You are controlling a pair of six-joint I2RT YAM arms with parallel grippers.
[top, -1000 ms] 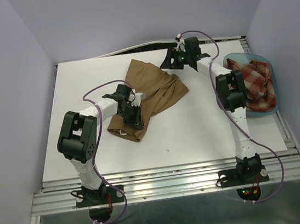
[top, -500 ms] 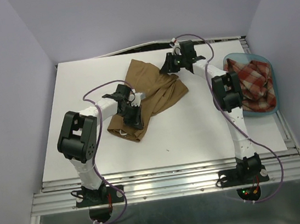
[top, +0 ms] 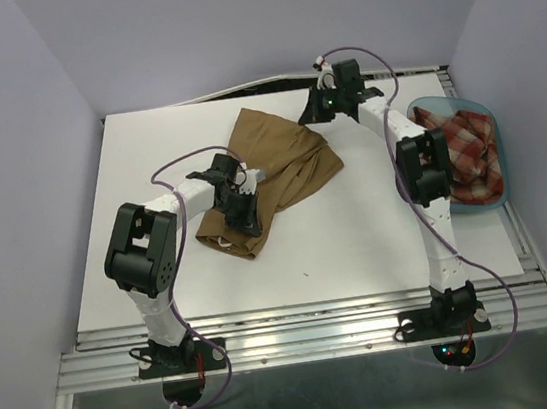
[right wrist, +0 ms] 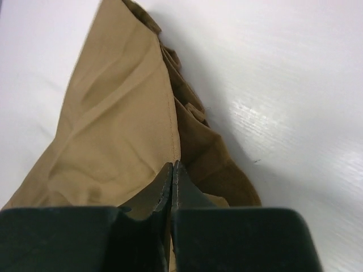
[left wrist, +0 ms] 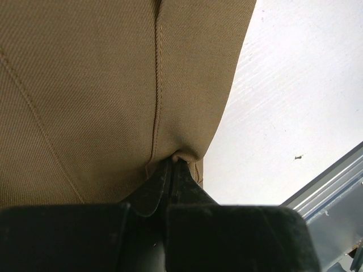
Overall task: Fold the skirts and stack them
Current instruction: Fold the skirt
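The tan skirt (top: 283, 158) lies rumpled at centre frame, the plaid skirt (top: 468, 151) heaped in the tub (top: 467, 205) at right. The left claw (left wrist: 173, 164) pinches the tan skirt's lower edge, while the right claw (right wrist: 172, 166) is closed at its upper edge, grip unclear. First fold, I'd say; next, lift and spread it.
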